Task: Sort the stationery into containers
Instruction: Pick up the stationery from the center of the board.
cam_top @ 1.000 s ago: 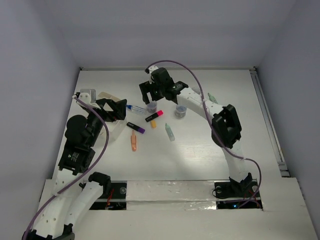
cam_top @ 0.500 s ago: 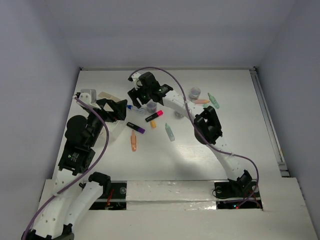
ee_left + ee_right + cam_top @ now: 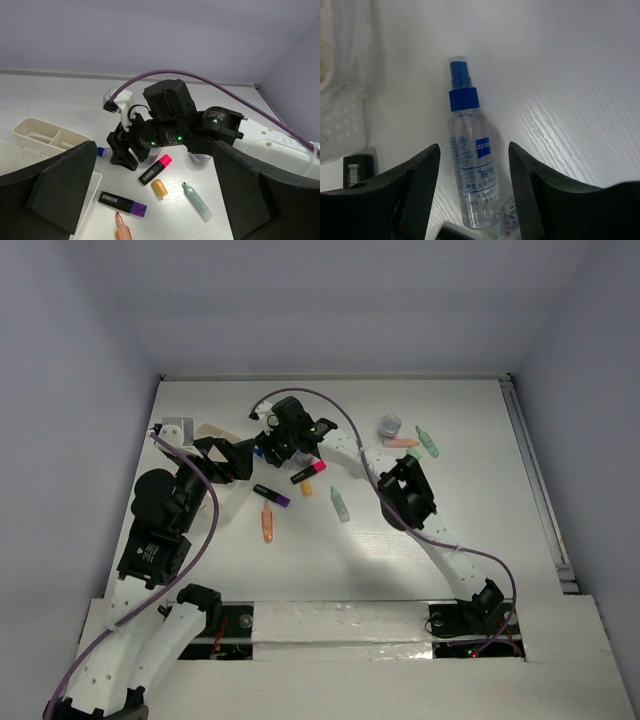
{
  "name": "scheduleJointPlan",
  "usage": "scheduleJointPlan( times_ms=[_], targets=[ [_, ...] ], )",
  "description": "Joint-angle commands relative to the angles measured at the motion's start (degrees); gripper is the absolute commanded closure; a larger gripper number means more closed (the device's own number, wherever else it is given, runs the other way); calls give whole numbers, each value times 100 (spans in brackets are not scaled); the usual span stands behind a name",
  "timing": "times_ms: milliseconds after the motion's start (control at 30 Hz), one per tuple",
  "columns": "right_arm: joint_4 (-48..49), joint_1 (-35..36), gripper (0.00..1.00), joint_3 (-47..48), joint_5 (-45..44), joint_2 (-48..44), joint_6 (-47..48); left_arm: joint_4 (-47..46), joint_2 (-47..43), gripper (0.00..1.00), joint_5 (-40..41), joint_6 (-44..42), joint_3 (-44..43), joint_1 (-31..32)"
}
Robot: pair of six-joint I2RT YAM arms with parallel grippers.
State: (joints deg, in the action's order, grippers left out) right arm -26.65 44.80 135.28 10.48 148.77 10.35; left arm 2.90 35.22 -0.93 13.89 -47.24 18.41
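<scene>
A clear spray bottle with a blue cap (image 3: 470, 165) lies flat on the table. My right gripper (image 3: 275, 445) hangs over it, jaws open on either side with a gap each way. A pink-black highlighter (image 3: 308, 471), an orange stub (image 3: 306, 488), a purple-black highlighter (image 3: 272, 495), a pale green marker (image 3: 341, 505) and an orange marker (image 3: 267, 523) lie mid-table. My left gripper (image 3: 232, 458) stands open and empty by the translucent white containers (image 3: 232, 502). A cream divided bin (image 3: 45, 137) sits at the left.
A round clear jar (image 3: 389, 425), an orange marker (image 3: 402, 442) and a green piece (image 3: 427, 441) lie at the back right. Another jar (image 3: 201, 158) peeks out behind the right arm. White walls close off the table's back and sides.
My right arm has swung left from the jars to above the spray bottle, and its jaws have narrowed. The left arm has stayed still.
</scene>
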Motion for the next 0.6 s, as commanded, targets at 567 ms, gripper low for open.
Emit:
scheduleJointPlan(
  times_ms=[567],
  targets=[
    [100, 108, 57, -55, -125, 248, 397, -395, 64, 1, -100, 123, 84, -74]
  ],
)
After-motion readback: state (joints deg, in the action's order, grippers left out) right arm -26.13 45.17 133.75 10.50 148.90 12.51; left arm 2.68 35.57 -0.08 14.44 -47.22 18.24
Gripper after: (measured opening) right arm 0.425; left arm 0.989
